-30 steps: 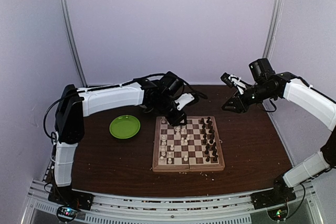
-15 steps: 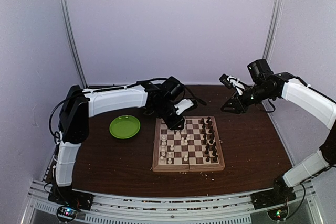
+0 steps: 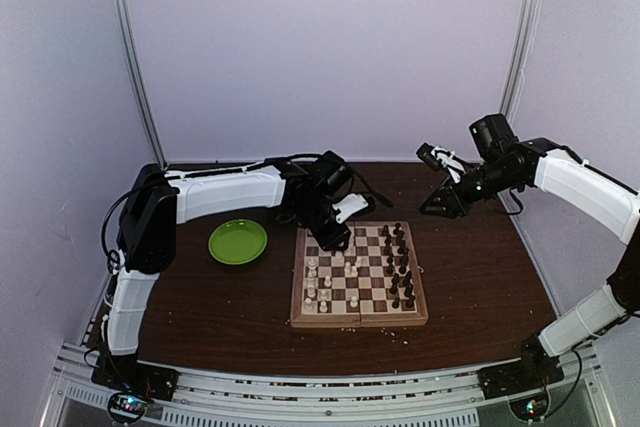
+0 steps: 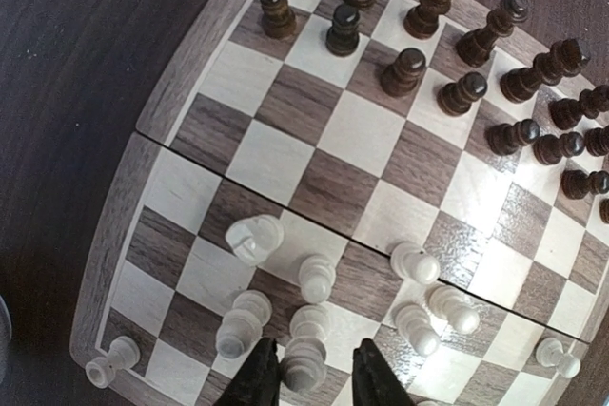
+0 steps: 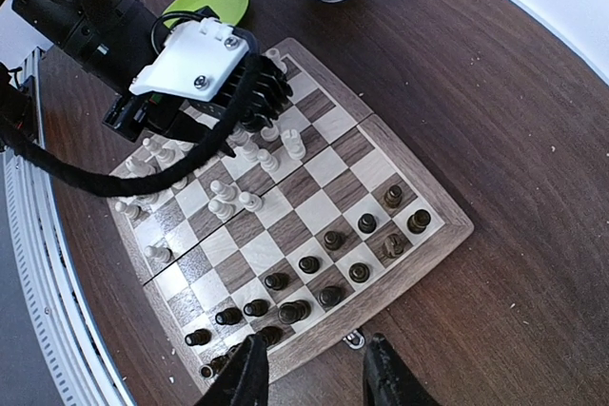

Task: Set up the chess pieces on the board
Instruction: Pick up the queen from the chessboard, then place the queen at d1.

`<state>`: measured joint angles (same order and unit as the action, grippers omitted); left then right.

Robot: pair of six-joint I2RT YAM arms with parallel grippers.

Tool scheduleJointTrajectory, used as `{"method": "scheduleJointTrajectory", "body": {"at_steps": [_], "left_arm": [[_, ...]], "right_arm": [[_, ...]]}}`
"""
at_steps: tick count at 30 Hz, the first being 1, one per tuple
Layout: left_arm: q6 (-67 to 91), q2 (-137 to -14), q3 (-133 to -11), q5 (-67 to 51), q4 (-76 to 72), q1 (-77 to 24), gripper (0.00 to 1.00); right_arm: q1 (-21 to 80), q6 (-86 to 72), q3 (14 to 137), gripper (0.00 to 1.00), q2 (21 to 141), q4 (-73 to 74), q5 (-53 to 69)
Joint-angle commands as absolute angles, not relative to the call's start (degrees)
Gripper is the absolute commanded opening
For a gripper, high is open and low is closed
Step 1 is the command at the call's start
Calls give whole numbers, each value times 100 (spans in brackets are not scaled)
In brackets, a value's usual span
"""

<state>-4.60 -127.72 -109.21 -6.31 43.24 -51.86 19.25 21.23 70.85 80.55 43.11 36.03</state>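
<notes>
board: glossy wood | table: dark matt wood | plate: glossy

No writing, number, label or brand mark can be read in any view. The board, the chess pieces and the surface show no legible marking.
</notes>
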Motion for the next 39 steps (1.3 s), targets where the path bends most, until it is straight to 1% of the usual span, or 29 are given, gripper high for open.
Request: {"method": "scheduleJointTrajectory", "body": {"at_steps": [1, 3, 8, 11, 13, 17, 22, 25, 28, 34, 39], "left_arm": [[-552, -12872, -11026, -523, 4395, -5168, 28], [-566, -12886, -11043, -521, 4395, -5168, 28], [-580, -12892, -11057, -530, 4407, -5168, 24], [-596, -12878, -11049, -523, 4412, -5170, 27], [-598, -12867, -11053, -528, 4412, -5168, 27], [-593, -12867, -11065, -568, 4417, -5168, 23], [-598, -12723, -11043, -634, 4421, -5168, 14], [-593, -12472, -10978, -712, 4449, -5169, 12], [-638, -12155, -10779, -740, 4544, -5168, 12], [-626, -11550, -10004, -663, 4562, -5029, 10], [-598, -11466, -9664, -732, 4522, -4961, 10]], "right_arm": [[1909, 2172, 7167, 34, 8133, 4385, 3693], [1909, 2173, 7167, 34, 8146, 4393, 3685], [1914, 2171, 7180, 34, 8169, 4394, 3683], [1912, 2162, 7188, 35, 8198, 4409, 3691], [1915, 2162, 7189, 35, 8207, 4411, 3698], [1915, 2164, 7198, 34, 8226, 4420, 3700], [1915, 2162, 7198, 35, 8227, 4420, 3700], [1911, 2162, 7198, 35, 8227, 4414, 3700], [1913, 2162, 7196, 34, 8227, 4420, 3700], [1909, 2154, 7211, 34, 8250, 4429, 3727], [1915, 2145, 7215, 35, 8262, 4427, 3740]]}}
